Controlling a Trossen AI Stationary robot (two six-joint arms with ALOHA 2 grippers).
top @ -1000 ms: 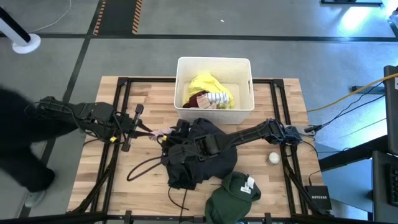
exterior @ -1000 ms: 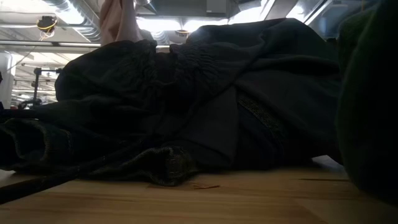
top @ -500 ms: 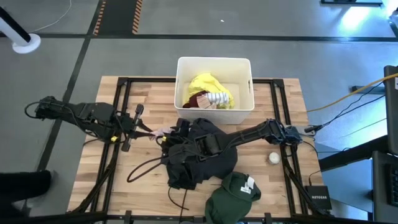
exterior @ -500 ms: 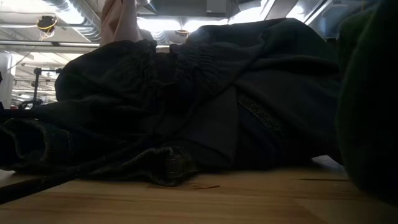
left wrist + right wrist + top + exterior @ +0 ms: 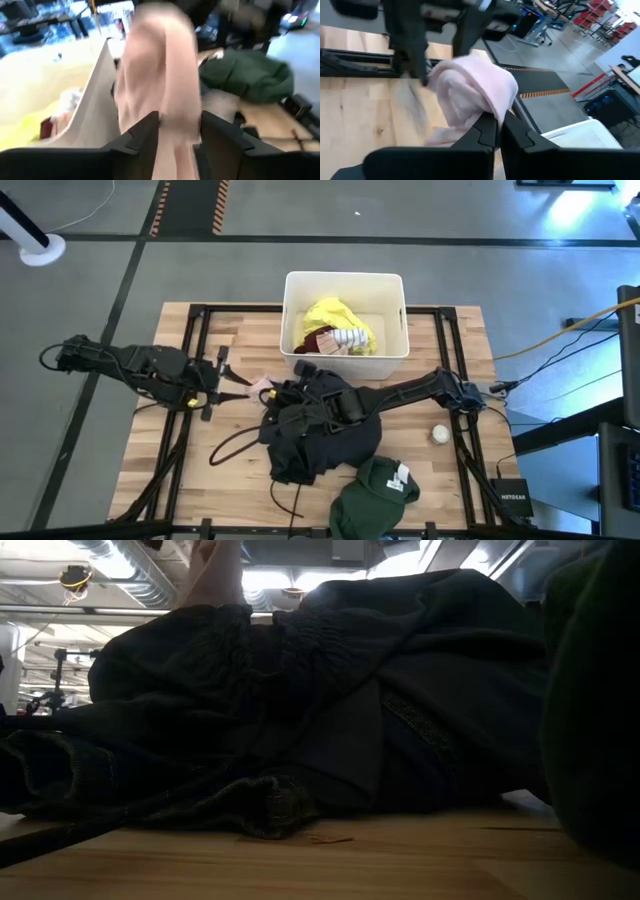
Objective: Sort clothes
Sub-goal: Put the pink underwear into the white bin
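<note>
A small pale pink cloth (image 5: 262, 386) hangs between my two grippers, just above the left edge of the black garment pile (image 5: 320, 425) at the table's middle. My right gripper (image 5: 498, 122) reaches in from the right over the pile and is shut on this cloth. My left gripper (image 5: 179, 131) comes from the left, its fingers apart with the pink cloth (image 5: 165, 85) between them. A dark green garment (image 5: 375, 490) lies near the front edge. Yellow and maroon garments (image 5: 335, 325) lie in the white bin (image 5: 345, 280). My right gripper pinches a rounded fold of the pink cloth (image 5: 490, 107) between its two shut fingers; the cloth bulges out beyond the fingertips, lifted above the table. My left gripper has the same cloth between its spread fingers (image 5: 142, 137); whether they touch it, I cannot tell.
The bin stands at the far middle, close behind both grippers. A small white ball (image 5: 440, 434) lies to the right of the black pile. A dark cord (image 5: 235, 448) loops from my right gripper toward the left. In the low view the black pile (image 5: 300, 700) fills the foreground.
My right gripper and the pink cloth in it have shifted a little toward the bin, at the far middle. In the low view the cloth has drifted sideways above the black pile, which has stayed still.
</note>
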